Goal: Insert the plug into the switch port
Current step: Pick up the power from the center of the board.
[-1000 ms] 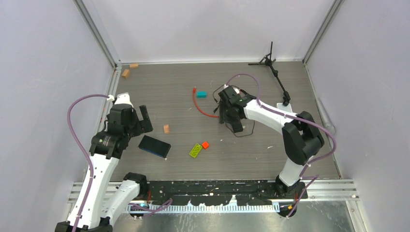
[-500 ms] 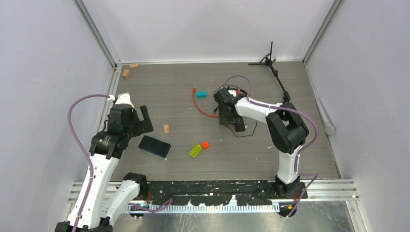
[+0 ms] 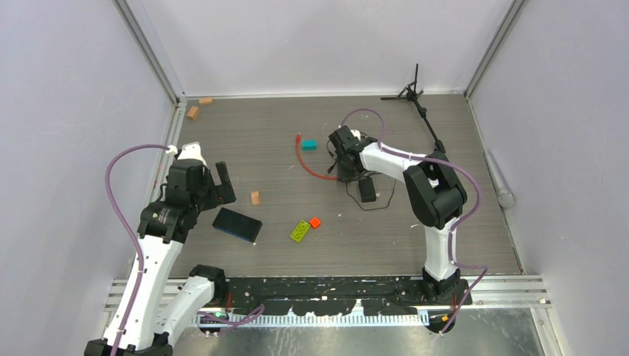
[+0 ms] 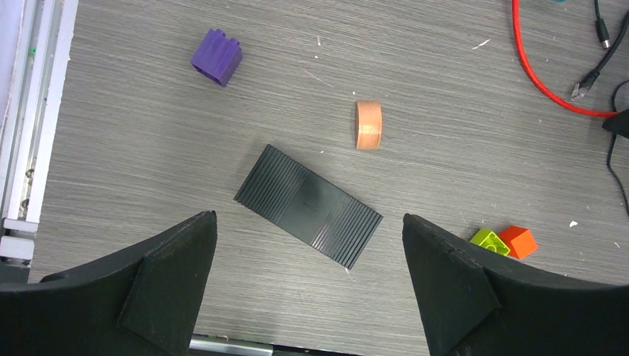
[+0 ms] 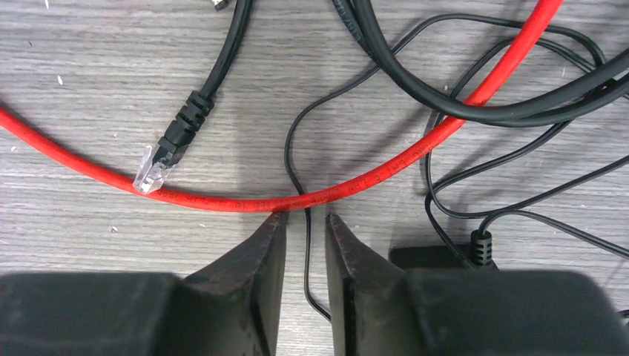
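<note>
The red-orange cable (image 5: pixel 222 200) is judged light and limp, so a hold far along it would give little control over the plug (image 3: pixel 298 137). A hold is best taken on the cable just behind the plug, or on the plug's hard body, where any small latch may be fragile. The plug is seen only in the top view, as a tiny tip at the cable's far end. It lies just beside a teal block (image 3: pixel 309 144) and well apart from the switch (image 4: pixel 285 189), taken to be the ribbed black box. The plug's detail is too small to tell. The cable is thin, glossy and laid in a curve on the table (image 3: pixel 245 133). The right gripper (image 5: pixel 305 219) is set at the cable's middle stretch, its fingers narrowly apart, with 1 thin black wire (image 5: pixel 297 159) running between them and nothing clamped. The left gripper (image 4: pixel 308 216) is held above the switch with its fingers spread wide.
</note>
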Robot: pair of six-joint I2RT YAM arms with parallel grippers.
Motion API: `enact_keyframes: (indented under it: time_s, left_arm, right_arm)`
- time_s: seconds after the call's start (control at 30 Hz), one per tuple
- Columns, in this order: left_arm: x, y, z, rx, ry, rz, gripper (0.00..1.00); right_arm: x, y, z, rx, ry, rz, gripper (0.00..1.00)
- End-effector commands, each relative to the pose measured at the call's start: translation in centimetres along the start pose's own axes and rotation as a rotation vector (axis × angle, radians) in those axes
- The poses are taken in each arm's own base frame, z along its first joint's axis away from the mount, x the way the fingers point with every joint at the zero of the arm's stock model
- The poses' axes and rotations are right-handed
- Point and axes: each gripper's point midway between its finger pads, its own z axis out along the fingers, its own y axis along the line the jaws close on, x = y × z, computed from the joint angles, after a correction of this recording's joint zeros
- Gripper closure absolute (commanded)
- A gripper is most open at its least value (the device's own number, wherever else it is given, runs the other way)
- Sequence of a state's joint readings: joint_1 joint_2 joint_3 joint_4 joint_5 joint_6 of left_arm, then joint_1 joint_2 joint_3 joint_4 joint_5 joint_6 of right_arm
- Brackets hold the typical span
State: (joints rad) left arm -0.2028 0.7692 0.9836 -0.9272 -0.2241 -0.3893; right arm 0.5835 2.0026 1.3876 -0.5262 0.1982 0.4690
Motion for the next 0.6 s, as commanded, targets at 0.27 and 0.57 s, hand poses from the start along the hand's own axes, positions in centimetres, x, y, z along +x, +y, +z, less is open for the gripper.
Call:
enact_keyframes:
  time_s: [0.27,0.57]
  left_arm:
    - [-0.5,-0.5,0.2,0.022,-0.015,0.000,0.04]
    - [-0.5,-0.6,0.2,0.027,-0.015,0.002,0.05]
  right_arm:
    - [3.1,-1.3,-0.1,-0.009,0.010,0.054,0.99]
    - [4.1,-0.6,-6.2,-0.128,0.081,0.013,0.99]
